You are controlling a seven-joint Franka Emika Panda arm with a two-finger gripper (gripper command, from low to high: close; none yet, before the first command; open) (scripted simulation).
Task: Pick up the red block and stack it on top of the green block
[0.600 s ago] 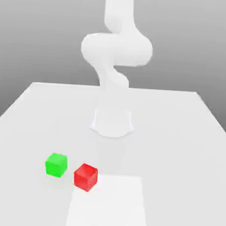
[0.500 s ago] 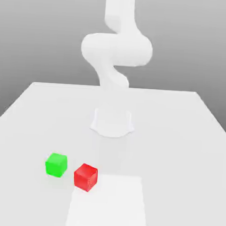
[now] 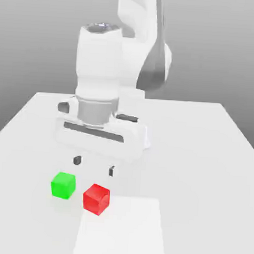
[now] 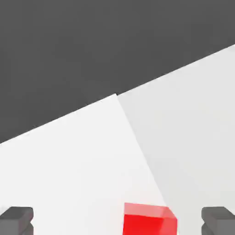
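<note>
The red block (image 3: pixel 96 198) rests on the white table near its front edge, and the green block (image 3: pixel 63 185) sits just to the exterior view's left of it, a small gap between them. My gripper (image 3: pixel 94 165) hangs above and slightly behind the two blocks, open, its dark fingertips (image 3: pixel 77 160) spread wide with nothing between them. In the hand view the red block (image 4: pixel 149 219) shows between the two fingertips (image 4: pixel 17 220), below the hand.
A brighter white rectangular patch (image 3: pixel 122 229) lies on the table (image 3: pixel 201 155) at the front, touching the red block's right side. The arm's white body (image 3: pixel 134 39) rises behind the hand at the table's far middle.
The hand has swung down into view over the blocks; earlier the arm stood folded at the back. Neither block has moved.
</note>
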